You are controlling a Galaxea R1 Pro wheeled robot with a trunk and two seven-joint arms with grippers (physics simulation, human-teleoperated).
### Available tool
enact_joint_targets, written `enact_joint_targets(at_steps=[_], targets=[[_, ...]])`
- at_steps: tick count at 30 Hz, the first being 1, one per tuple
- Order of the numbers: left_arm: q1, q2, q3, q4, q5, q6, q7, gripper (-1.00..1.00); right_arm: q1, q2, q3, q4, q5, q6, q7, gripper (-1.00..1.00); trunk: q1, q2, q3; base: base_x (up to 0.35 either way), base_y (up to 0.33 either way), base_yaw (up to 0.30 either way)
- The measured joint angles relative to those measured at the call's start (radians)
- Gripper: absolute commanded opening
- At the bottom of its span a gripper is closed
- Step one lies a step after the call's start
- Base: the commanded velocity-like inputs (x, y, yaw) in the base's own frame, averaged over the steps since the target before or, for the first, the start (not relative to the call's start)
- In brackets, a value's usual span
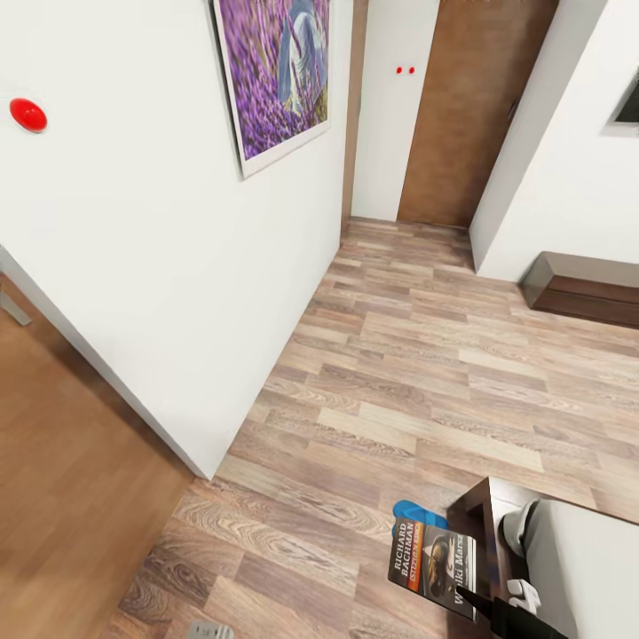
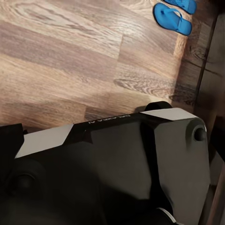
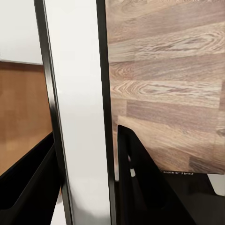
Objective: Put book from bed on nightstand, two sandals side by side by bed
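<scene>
One book [image 1: 433,566] was held edge-on in the right gripper [image 1: 475,605], at about 5 o'clock in the head view, cover facing the camera, just beside the dark corner of the bed [image 1: 475,515]. In the right wrist view the black fingers [image 3: 140,178] stood either side of the book's white page edge [image 3: 77,117], pinching it.

Risk: the hold looked to be on one corner only, so a swing of the arm might let the thick book pivot or slip; it could also clip the bed frame.

Both sandals [image 2: 172,18] lay close together on the wood floor [image 1: 399,373] by the frame; the head view caught just a blue sliver [image 1: 417,513] behind the book. The base might run over them.

Left gripper state: cannot tell, as the left wrist view showed robot housing rather than fingers. Farther off at 3 o'clock sat a low dark cabinet [image 1: 586,288], cut off; whether it was a nightstand was unclear. A purple painting [image 1: 275,75] hung at 12 o'clock.
</scene>
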Motion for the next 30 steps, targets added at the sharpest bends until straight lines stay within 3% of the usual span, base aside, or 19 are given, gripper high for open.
enact_joint_targets(at_steps=[30], targets=[[0.000, -0.001, 0.000, 0.001, 0.000, 0.000, 0.000, 1.00, 0.000, 0.000, 0.000, 0.000, 0.000, 0.000, 0.000, -1.00, 0.000, 0.000, 0.049, 0.000, 0.000, 0.000]])
